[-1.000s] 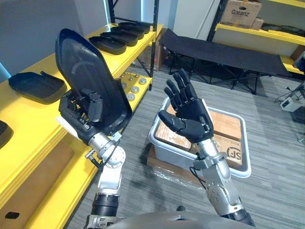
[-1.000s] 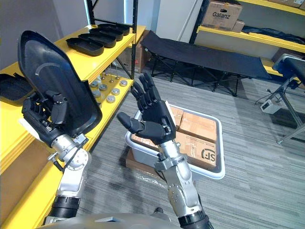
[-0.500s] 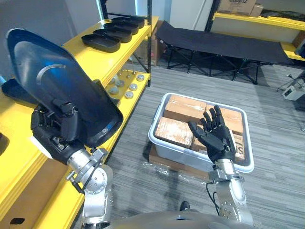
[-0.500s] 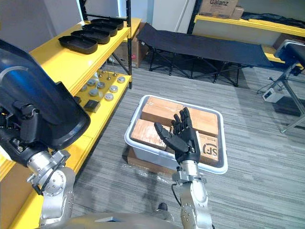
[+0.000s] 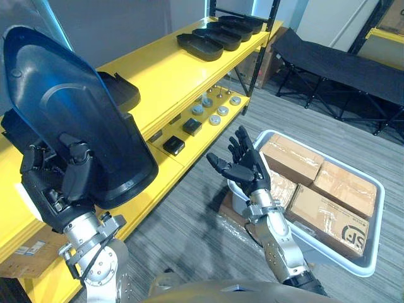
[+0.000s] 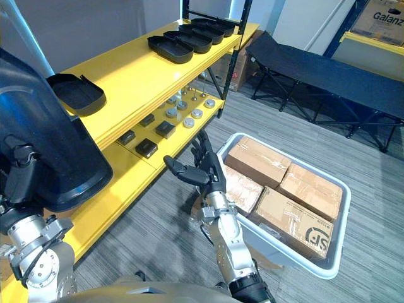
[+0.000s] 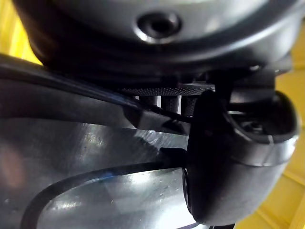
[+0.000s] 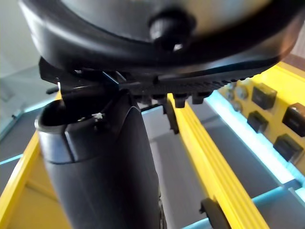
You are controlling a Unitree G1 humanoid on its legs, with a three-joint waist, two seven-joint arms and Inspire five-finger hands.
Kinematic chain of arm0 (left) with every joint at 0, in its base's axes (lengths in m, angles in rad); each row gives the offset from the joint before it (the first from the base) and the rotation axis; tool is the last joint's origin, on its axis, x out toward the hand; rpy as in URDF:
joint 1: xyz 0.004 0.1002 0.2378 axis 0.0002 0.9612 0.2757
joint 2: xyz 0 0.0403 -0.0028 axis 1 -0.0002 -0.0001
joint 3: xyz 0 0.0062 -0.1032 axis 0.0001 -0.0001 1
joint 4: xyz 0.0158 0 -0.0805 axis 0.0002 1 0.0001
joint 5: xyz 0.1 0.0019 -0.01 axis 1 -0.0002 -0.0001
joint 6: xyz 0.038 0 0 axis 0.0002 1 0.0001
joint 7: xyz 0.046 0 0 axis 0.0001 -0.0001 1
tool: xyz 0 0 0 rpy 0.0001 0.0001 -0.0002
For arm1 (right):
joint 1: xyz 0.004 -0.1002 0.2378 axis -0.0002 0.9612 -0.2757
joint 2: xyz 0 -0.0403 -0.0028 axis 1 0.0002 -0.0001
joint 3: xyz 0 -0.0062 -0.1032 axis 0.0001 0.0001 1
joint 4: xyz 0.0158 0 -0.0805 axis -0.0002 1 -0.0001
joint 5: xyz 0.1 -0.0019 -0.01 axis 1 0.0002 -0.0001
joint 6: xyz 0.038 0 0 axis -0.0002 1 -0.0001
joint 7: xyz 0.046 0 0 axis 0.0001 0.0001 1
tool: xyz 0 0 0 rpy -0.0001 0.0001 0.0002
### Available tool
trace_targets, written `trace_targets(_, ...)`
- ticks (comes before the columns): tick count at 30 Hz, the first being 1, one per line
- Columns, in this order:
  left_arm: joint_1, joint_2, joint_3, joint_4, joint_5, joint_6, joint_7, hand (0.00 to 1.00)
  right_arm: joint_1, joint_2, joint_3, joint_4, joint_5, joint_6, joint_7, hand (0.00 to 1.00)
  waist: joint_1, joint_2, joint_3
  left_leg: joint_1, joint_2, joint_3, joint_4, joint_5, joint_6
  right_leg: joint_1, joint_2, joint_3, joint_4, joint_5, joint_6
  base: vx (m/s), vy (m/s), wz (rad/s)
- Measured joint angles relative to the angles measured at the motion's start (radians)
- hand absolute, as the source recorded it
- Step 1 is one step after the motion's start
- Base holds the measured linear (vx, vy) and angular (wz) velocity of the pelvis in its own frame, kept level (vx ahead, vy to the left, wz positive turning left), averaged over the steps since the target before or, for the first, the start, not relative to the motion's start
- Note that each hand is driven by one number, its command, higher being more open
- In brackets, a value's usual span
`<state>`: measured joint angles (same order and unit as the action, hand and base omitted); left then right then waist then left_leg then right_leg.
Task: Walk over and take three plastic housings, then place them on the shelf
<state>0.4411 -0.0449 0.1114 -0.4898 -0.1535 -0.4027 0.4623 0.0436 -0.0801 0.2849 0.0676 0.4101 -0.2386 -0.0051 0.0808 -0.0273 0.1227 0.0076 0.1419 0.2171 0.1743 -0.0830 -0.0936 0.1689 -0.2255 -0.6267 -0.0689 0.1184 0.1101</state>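
Note:
My left hand (image 5: 60,183) is shut on a large black plastic housing (image 5: 76,120), holding it upright at the lower left, in front of the yellow shelf (image 5: 164,76). The left wrist view has the housing's glossy inner face (image 7: 86,191) pressed under the thumb (image 7: 233,157). One more black housing (image 6: 79,93) lies on the shelf top just behind the held one. Several others (image 5: 214,35) sit in a row at the shelf's far end. My right hand (image 5: 243,165) hovers open and empty over the floor, between the shelf and a grey bin.
A grey plastic bin (image 5: 372,252) with cardboard parcels (image 5: 341,205) stands on the floor to the right. Small metal discs and black blocks (image 5: 196,120) lie on the lower shelf level. A black folding cot (image 6: 328,69) and more yellow racking stand at the back.
The camera has swung, so the shelf now runs across the upper left and the bin sits further right. My right hand has come down, staying open. The left hand still holds the housing.

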Motion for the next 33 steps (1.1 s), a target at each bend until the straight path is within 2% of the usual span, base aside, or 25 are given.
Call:
trace_targets(1,-0.002,0.0,0.0,0.0,-0.003,0.001,-0.011,0.0,0.001,0.0,-0.002,0.0,0.0,0.004,-0.001,1.0,-0.005,0.002,0.004,-0.019,0.003,0.003,0.028,-0.005,0.007,0.007,-0.001,-0.02,0.0,-0.001,0.0,-0.04,0.024,0.8)
trace_targets(3,-0.025,0.004,-0.006,0.0,-0.004,0.012,-0.068,0.0,0.014,-0.002,-0.008,0.001,-0.003,0.013,-0.011,1.0,-0.033,0.008,0.027,-0.081,0.03,0.117,0.121,-0.016,0.045,0.047,-0.008,-0.12,0.02,-0.027,0.008,-0.02,0.036,1.2)
trace_targets(4,-0.024,0.006,-0.017,0.0,-0.008,0.011,-0.093,0.0,0.025,-0.002,-0.002,0.006,-0.007,0.017,-0.022,1.0,-0.02,0.008,0.031,-0.072,0.038,0.162,0.115,-0.012,0.056,0.056,-0.016,-0.145,0.037,-0.041,0.014,-0.01,0.055,0.87)
trace_targets(6,-0.016,0.004,-0.02,0.001,-0.043,0.009,-0.099,0.0,0.025,-0.002,0.021,0.009,-0.045,0.018,-0.026,1.0,0.004,0.017,0.045,-0.072,0.028,0.169,0.092,-0.005,0.059,0.059,-0.029,-0.162,0.053,-0.062,0.013,-0.02,0.06,0.45)
trace_targets(8,-0.015,0.005,-0.016,0.001,-0.04,0.008,-0.099,0.0,0.026,0.001,0.028,0.009,-0.081,0.017,-0.021,1.0,0.0,0.018,0.05,-0.075,0.026,0.197,0.081,0.001,0.071,0.055,-0.046,-0.176,0.074,-0.074,0.019,-0.01,0.041,0.41)
trace_targets(9,-0.015,0.006,-0.017,0.003,-0.041,-0.004,-0.103,0.0,0.026,0.0,0.028,0.009,-0.089,0.015,-0.015,1.0,-0.002,0.018,0.051,-0.089,0.023,0.201,0.086,0.003,0.075,0.036,-0.062,-0.169,0.116,-0.1,0.017,-0.01,0.117,0.45)
trace_targets(11,-0.032,0.028,-0.023,0.024,-0.048,-0.031,-0.142,0.0,0.047,-0.002,0.006,0.007,-0.086,0.004,-0.002,1.0,-0.015,0.011,0.056,-0.108,-0.001,0.162,0.088,0.002,0.091,-0.016,-0.071,-0.034,0.208,-0.192,-0.016,-0.04,0.147,0.73)
trace_targets(12,-0.056,0.061,-0.033,0.046,-0.048,-0.031,-0.169,0.0,0.083,0.001,-0.024,0.006,-0.086,-0.006,-0.002,1.0,-0.037,-0.001,0.06,-0.108,-0.033,0.11,0.083,0.004,0.104,-0.036,-0.069,0.071,0.271,-0.249,-0.055,-0.03,0.076,1.27)
trace_targets(13,-0.079,0.095,-0.048,0.072,-0.049,-0.031,-0.191,0.0,0.124,-0.001,-0.054,0.006,-0.087,-0.013,-0.001,1.0,-0.056,-0.01,0.059,-0.107,-0.058,0.062,0.077,0.012,0.109,-0.044,-0.079,0.144,0.326,-0.281,-0.089,-0.01,0.053,1.31)
trace_targets(14,-0.091,0.109,-0.055,0.082,-0.052,-0.031,-0.199,0.0,0.139,-0.002,-0.069,0.006,-0.085,-0.017,0.002,1.0,-0.062,-0.013,0.06,-0.107,-0.071,0.047,0.074,0.02,0.107,-0.046,-0.084,0.18,0.346,-0.283,-0.091,0.05,0.032,1.04)
trace_targets(16,-0.121,0.136,-0.065,0.099,-0.055,-0.032,-0.215,0.0,0.17,-0.005,-0.106,0.007,-0.059,-0.035,0.032,1.0,-0.056,-0.02,0.064,-0.114,-0.093,0.028,0.068,0.036,0.114,-0.047,-0.093,0.212,0.357,-0.292,-0.074,0.06,0.019,0.53)
trace_targets(17,-0.125,0.136,-0.063,0.099,-0.058,-0.035,-0.208,0.0,0.163,-0.005,-0.114,0.007,-0.06,-0.051,0.064,1.0,-0.053,-0.017,0.065,-0.142,-0.088,0.032,0.089,0.038,0.116,-0.045,-0.085,0.209,0.317,-0.285,-0.039,0.03,-0.032,0.11)
trace_targets(20,-0.125,0.119,-0.069,0.1,-0.068,-0.035,-0.194,0.0,0.133,-0.021,-0.11,0.005,-0.066,-0.073,0.106,1.0,-0.039,0.006,0.084,-0.159,-0.052,0.045,0.106,0.043,0.108,-0.035,-0.047,0.209,0.246,-0.25,0.022,-0.04,-0.062,-0.17)
trace_targets(25,-0.118,0.1,-0.108,0.101,-0.068,-0.035,-0.205,0.0,0.143,-0.042,-0.109,-0.007,-0.07,-0.077,0.106,1.0,-0.037,0.029,0.102,-0.129,-0.018,0.042,0.099,0.059,0.081,-0.011,-0.008,0.208,0.242,-0.259,0.021,-0.11,-0.078,-0.1)
trace_targets(27,-0.116,0.101,-0.109,0.101,-0.067,-0.036,-0.208,0.0,0.152,-0.042,-0.111,-0.007,-0.068,-0.079,0.106,1.0,-0.046,0.035,0.109,-0.119,-0.007,0.043,0.096,0.059,0.075,-0.018,-0.004,0.21,0.27,-0.287,0.011,-0.15,-0.059,-0.01)
trace_targets(31,-0.114,0.1,-0.105,0.101,-0.067,-0.058,-0.203,0.0,0.157,-0.041,-0.116,-0.007,-0.049,-0.096,0.103,1.0,-0.055,0.041,0.119,-0.155,0.002,0.056,0.13,0.038,0.071,-0.099,-0.034,0.229,0.409,-0.345,0.008,-0.1,-0.018,-0.01)
trace_targets(33,-0.115,0.1,-0.099,0.101,-0.067,-0.059,-0.196,0.0,0.142,-0.04,-0.115,-0.009,-0.049,-0.105,0.102,1.0,-0.054,0.044,0.128,-0.18,0.005,0.056,0.178,0.022,0.079,-0.126,-0.052,0.236,0.467,-0.369,0.01,-0.02,0.001,-0.02)
